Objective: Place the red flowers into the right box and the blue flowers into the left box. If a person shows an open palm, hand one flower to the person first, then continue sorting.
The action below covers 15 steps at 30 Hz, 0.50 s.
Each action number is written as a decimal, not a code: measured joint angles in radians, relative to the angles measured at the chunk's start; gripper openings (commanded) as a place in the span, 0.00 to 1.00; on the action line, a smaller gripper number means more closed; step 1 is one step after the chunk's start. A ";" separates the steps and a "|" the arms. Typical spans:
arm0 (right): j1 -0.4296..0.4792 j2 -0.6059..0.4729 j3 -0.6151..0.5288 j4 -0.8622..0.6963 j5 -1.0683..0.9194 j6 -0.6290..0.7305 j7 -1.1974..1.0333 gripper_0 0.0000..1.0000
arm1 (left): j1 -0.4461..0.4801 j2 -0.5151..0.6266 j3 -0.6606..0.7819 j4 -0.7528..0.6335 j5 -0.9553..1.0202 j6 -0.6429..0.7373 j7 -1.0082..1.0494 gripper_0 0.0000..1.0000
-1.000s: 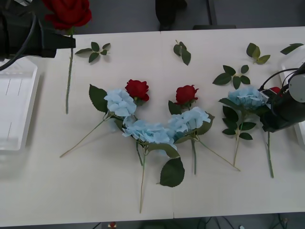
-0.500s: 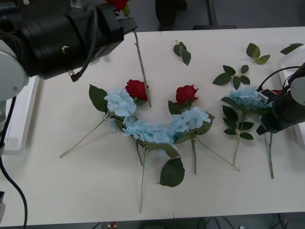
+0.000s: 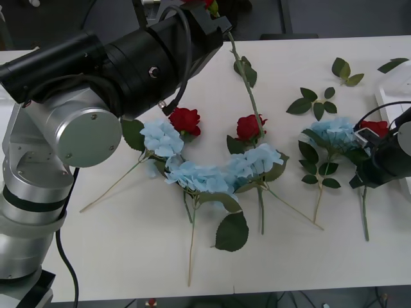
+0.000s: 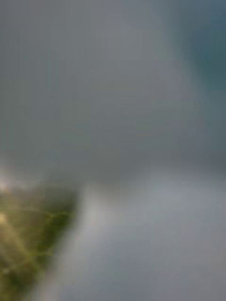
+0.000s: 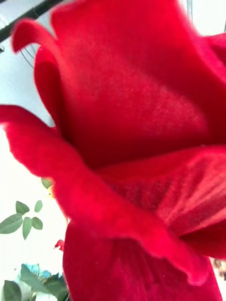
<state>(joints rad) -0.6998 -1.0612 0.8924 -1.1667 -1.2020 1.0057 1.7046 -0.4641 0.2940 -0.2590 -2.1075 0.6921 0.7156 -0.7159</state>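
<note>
Left gripper (image 3: 207, 8), raised over the far edge of the white worktop (image 3: 128, 244), pinches a deep red artificial rose (image 5: 136, 155) just under its head, the bloom pressed close against the wrist camera. Its thin green stem (image 3: 247, 83) hangs down and away from the gripper, slanting toward the robot's right, the long axis steeply tilted, head uppermost and cut end low beside a second red rose (image 3: 250, 126) lying on the worktop. This looks like the carry step: the next move calls for moving only a short way on, near the middle of the worktop's far edge, then releasing. Right gripper (image 3: 376, 168) rests low near a pale-blue hydrangea (image 3: 334, 133); whether it grips anything I cannot tell.
</note>
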 measured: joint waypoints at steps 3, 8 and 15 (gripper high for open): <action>0.000 0.000 0.000 0.000 -0.003 -0.001 0.000 0.97 | -0.001 -0.008 -0.020 0.000 -0.073 -0.025 0.093 0.00; 0.000 -0.013 -0.027 -0.001 -0.119 0.041 0.032 0.97 | -0.001 -0.008 -0.063 0.000 -0.185 -0.057 0.269 0.00; 0.021 -0.064 -0.284 0.005 -0.409 0.291 0.353 0.97 | -0.002 -0.008 -0.069 0.000 -0.229 -0.058 0.281 0.00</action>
<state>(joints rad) -0.6785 -1.1248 0.6083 -1.1618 -1.6107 1.2970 2.0573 -0.4660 0.2857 -0.3283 -2.1075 0.4631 0.6578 -0.4349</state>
